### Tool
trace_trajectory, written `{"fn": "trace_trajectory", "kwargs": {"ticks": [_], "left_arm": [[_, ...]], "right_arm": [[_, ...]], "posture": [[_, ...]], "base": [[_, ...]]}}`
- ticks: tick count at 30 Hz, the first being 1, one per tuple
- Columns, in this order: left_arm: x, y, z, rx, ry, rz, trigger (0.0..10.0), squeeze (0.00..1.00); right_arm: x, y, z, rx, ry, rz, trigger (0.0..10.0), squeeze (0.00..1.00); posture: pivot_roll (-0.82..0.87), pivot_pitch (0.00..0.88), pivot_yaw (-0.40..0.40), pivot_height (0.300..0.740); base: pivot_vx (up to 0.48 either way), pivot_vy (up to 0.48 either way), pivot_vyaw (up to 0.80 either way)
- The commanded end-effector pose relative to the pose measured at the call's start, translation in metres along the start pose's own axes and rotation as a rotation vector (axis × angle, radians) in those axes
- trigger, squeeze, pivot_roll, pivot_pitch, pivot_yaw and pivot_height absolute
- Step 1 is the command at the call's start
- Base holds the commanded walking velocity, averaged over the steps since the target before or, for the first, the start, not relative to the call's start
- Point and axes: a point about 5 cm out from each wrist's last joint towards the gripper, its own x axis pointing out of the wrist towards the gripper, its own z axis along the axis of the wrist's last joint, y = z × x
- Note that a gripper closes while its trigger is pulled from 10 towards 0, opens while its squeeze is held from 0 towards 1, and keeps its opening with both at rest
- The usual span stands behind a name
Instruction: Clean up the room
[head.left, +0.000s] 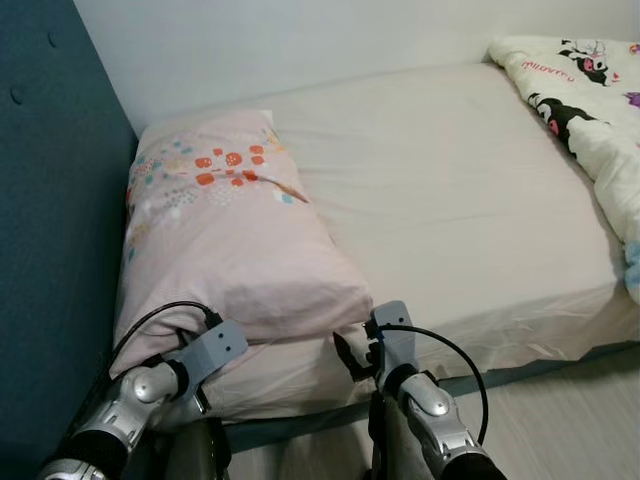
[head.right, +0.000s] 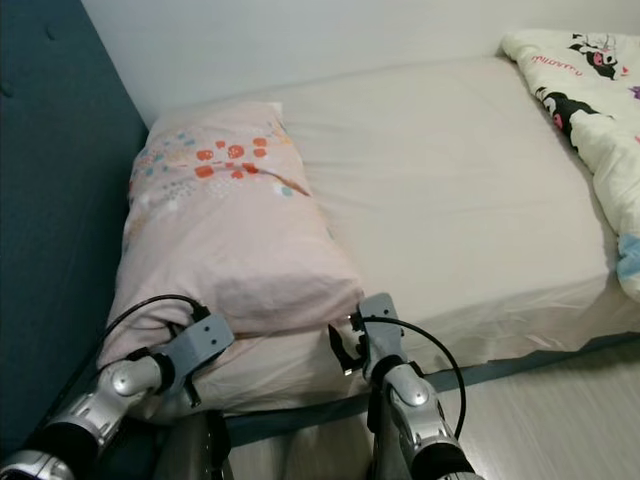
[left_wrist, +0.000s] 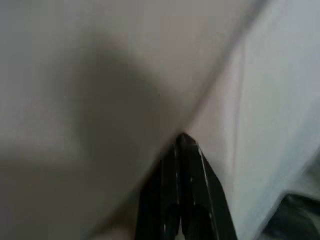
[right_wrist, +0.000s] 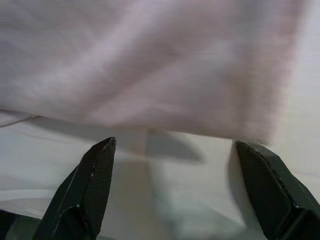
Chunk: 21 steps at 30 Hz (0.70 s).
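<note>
pink pillow (head.left: 225, 235) with orange floral print, lying flat lengthwise on bed (head.left: 450, 210), against blue headboard (head.left: 50, 220)

We are seeing the right gripper (right_wrist: 172, 150) standing with its fingers spread wide at the bed's near edge, the pink pillow (head.left: 225, 240) lying just ahead of its tips and blocking that path. Off to its right side, the beige sheet (head.left: 450, 210) is lying bare and passable as far as the cartoon-print quilt (head.left: 585, 95). The left gripper (left_wrist: 182, 142), fingers pressed together, is wedging under the pillow's near corner, with the blue headboard (head.left: 50, 200) closing off its left.
</note>
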Motion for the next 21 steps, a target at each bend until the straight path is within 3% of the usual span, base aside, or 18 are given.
{"fn": "trace_trajectory", "kwargs": {"ticks": [1, 2, 4, 5, 6, 7, 8, 9, 10, 11, 12, 14, 15, 16, 17, 18, 21], "left_arm": [[0.006, -0.003, 0.0, 0.008, 0.047, 0.007, 0.0, 0.0], [0.006, -0.003, 0.0, 0.008, 0.047, 0.007, 0.0, 0.0], [0.022, 0.019, 0.033, 0.02, 0.029, 0.119, 0.0, 0.0], [0.022, 0.019, 0.033, 0.02, 0.029, 0.119, 0.0, 0.0], [0.027, 0.029, 0.048, 0.046, 0.015, 0.163, 0.0, 0.0], [0.029, 0.056, 0.078, 0.078, -0.021, 0.277, 0.0, 0.0], [0.029, 0.056, 0.078, 0.078, -0.021, 0.277, 0.0, 0.0], [0.029, 0.066, 0.089, 0.084, -0.036, 0.321, 0.0, 0.0], [0.027, 0.081, 0.103, 0.084, -0.061, 0.377, 0.0, 0.0], [0.027, 0.081, 0.103, 0.084, -0.061, 0.377, 0.0, 0.0], [0.015, 0.117, 0.135, 0.086, -0.123, 0.524, 0.0, 0.0], [0.015, 0.117, 0.135, 0.086, -0.123, 0.524, 0.0, 0.0], [0.011, 0.125, 0.142, 0.085, -0.138, 0.56, 0.0, 0.0], [0.0, 0.145, 0.155, 0.085, -0.164, 0.638, 0.0, 0.0], [0.0, 0.145, 0.155, 0.085, -0.164, 0.638, 0.0, 0.0], [-0.007, 0.157, 0.163, 0.085, -0.181, 0.687, 0.0, 0.0], [-0.016, 0.168, 0.166, 0.117, -0.178, 0.731, 0.0, 0.0]], "right_arm": [[-0.004, 0.005, -0.008, 0.008, 0.033, 0.012, 10.0, 0.0], [-0.004, 0.005, -0.008, 0.008, 0.033, 0.012, 10.0, 0.0], [-0.003, 0.004, -0.007, 0.006, 0.034, 0.01, 10.0, 0.0], [-0.003, 0.004, -0.007, 0.006, 0.034, 0.01, 10.0, 0.0], [-0.002, 0.004, -0.007, 0.003, 0.036, 0.008, 10.0, 0.0], [-0.002, 0.002, -0.005, -0.003, 0.036, 0.001, 10.0, 0.0], [-0.002, 0.002, -0.005, -0.003, 0.036, 0.001, 10.0, 0.0], [-0.002, 0.001, -0.005, -0.004, 0.037, -0.002, 10.0, 0.0], [-0.002, -0.001, -0.005, -0.006, 0.037, -0.006, 10.0, 0.0], [-0.002, -0.001, -0.005, -0.006, 0.037, -0.006, 10.0, 0.0], [-0.001, -0.003, -0.003, -0.009, 0.037, -0.013, 10.0, 0.0], [-0.001, -0.003, -0.003, -0.009, 0.037, -0.013, 10.0, 0.0], [-0.001, -0.004, -0.003, -0.01, 0.037, -0.014, 10.0, 0.0], [0.0, -0.004, -0.002, -0.009, 0.035, -0.017, 10.0, 0.0], [0.0, -0.004, -0.002, -0.009, 0.035, -0.017, 10.0, 0.0], [0.0, -0.004, -0.002, -0.008, 0.033, -0.019, 10.0, 0.0], [0.001, -0.003, -0.001, -0.007, 0.032, -0.016, 10.0, 0.0]], "posture": [[-0.01, 0.302, 0.013, 0.552], [-0.01, 0.302, 0.013, 0.552], [-0.02, 0.305, 0.016, 0.552], [-0.02, 0.305, 0.016, 0.552], [-0.03, 0.305, 0.016, 0.552], [-0.03, 0.304, 0.02, 0.552], [-0.03, 0.304, 0.02, 0.552], [-0.03, 0.304, 0.02, 0.552], [-0.03, 0.299, 0.021, 0.552], [-0.03, 0.299, 0.021, 0.552], [-0.03, 0.297, 0.023, 0.552], [-0.03, 0.297, 0.023, 0.552], [-0.03, 0.297, 0.023, 0.552], [-0.02, 0.287, 0.018, 0.552], [-0.02, 0.287, 0.018, 0.552], [-0.02, 0.287, 0.018, 0.552], [-0.02, 0.284, 0.015, 0.552]], "base": [[0.0, 0.0, 0.0], [0.0, 0.0, 0.0], [0.0, 0.0, 0.0], [0.0, 0.0, 0.0], [0.0, 0.0, 0.0], [0.0, 0.0, 0.0], [0.0, 0.0, 0.0], [0.0, 0.0, 0.0], [0.0, 0.0, 0.0], [0.0, 0.0, 0.0], [0.0, 0.0, 0.0], [0.0, 0.0, 0.0], [0.0, 0.0, 0.0], [0.0, 0.0, 0.0], [0.0, 0.0, 0.0], [0.0, 0.0, 0.0], [0.0, 0.0, 0.0]]}}
